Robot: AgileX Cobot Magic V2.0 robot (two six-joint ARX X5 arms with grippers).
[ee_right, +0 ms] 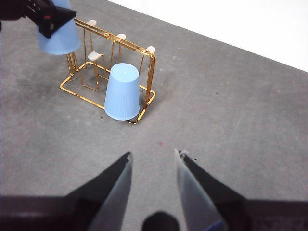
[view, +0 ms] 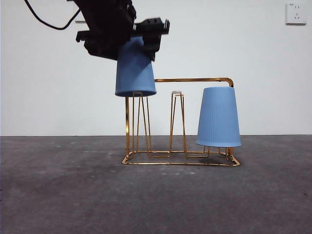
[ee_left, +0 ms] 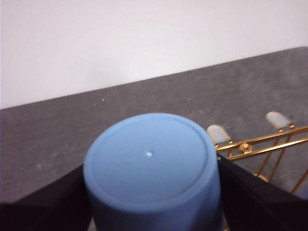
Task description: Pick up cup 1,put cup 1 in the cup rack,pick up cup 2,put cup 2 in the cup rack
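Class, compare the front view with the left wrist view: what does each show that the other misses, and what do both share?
Only the front view shows the second blue cup upside down on the cup rack and a wall socket. Only the left wrist view shows the held blue cup's flat base. Both show the left hand gripping that cup above the rack's prongs.

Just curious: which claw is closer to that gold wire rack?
The left. The left claw holds a blue cup directly above the rack; the right claw waits open, away from it.

One inverted blue cup sits on the gold wire rack; another hangs above its prongs.
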